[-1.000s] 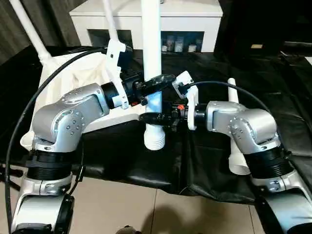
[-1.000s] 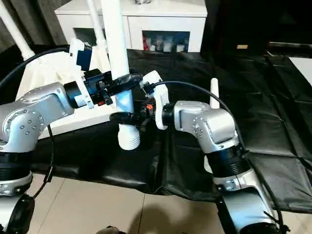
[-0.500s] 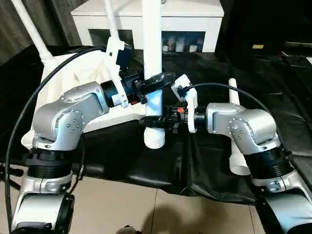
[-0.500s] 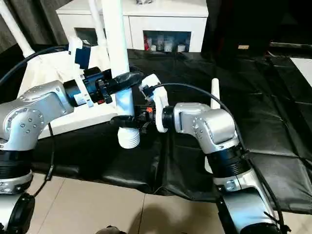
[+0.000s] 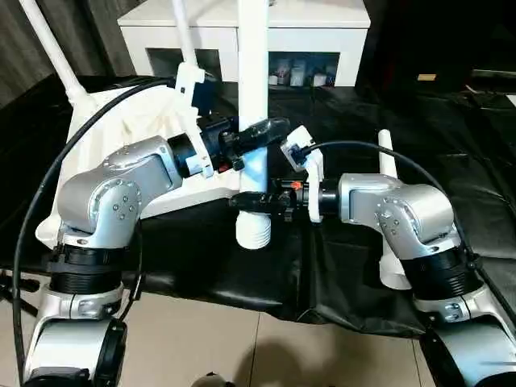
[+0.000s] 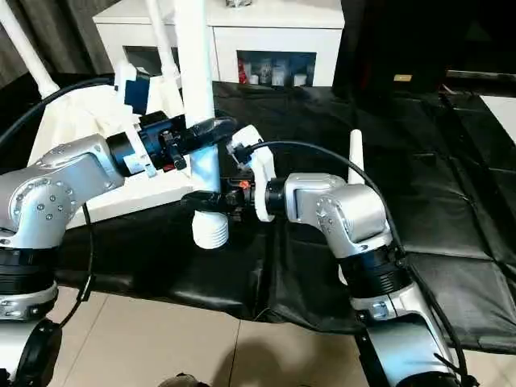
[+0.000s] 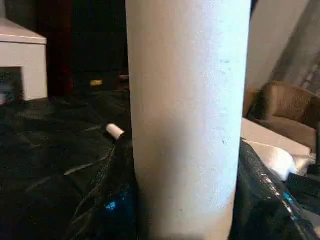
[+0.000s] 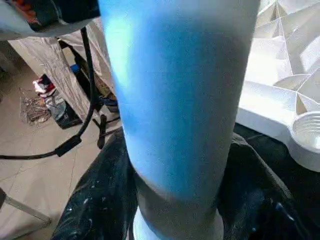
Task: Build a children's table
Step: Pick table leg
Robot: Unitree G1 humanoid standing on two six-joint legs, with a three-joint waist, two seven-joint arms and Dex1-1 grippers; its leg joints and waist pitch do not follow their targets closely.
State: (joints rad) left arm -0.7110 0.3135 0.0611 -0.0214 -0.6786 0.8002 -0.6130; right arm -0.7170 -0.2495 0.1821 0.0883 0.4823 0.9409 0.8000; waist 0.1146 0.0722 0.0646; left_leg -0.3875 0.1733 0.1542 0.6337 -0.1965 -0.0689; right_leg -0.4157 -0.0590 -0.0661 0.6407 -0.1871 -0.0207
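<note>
Black sheeting [image 5: 484, 185] covers your work surface, with a white cabinet [image 5: 242, 32] behind. Your left gripper [image 5: 260, 133] grasps the upright table leg [image 5: 251, 89]; your right gripper [image 5: 256, 201] seems clenched around it lower, just above the threaded end [image 5: 253, 230]. Beside it lies the upturned tabletop [image 5: 121, 129]; another leg [image 5: 389, 210] rests by your right arm.

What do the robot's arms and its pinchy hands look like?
Both arms are chunky, rounded and shiny silver, with little screw holes on the elbow caps and black ribbed rings near the shoulders. Each wrist has a white plastic bracket. The left gripper and right gripper have black fingers, with small red-orange bits near the right one. Thick black cables loop over both arms.
</note>
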